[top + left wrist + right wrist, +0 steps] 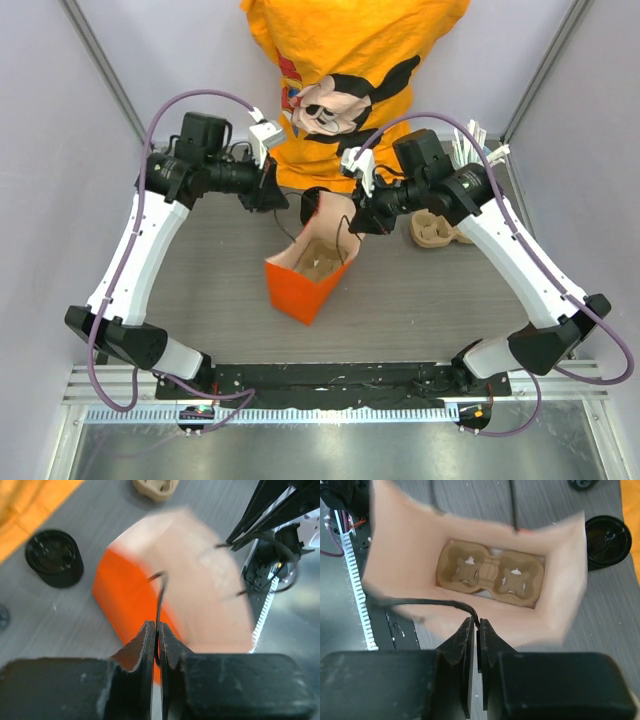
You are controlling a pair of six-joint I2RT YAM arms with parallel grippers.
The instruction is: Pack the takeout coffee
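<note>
The orange paper bag (303, 285) stands open mid-table, tilted, with a brown cardboard cup carrier (490, 575) at its bottom. My left gripper (278, 198) is shut on one thin black bag handle (160, 597). My right gripper (358, 218) is shut on the other handle (427, 602). A short black round object (312, 203) stands on the table just behind the bag, between the grippers. It also shows in the left wrist view (54, 557) and the right wrist view (607, 540). I cannot tell whether it is the coffee cup or a stack.
A second cardboard carrier (435, 230) lies on the table right of the bag. White sticks (472, 145) lie at the back right. An orange shirt (350, 60) lies at the back of the table. Grey walls close both sides.
</note>
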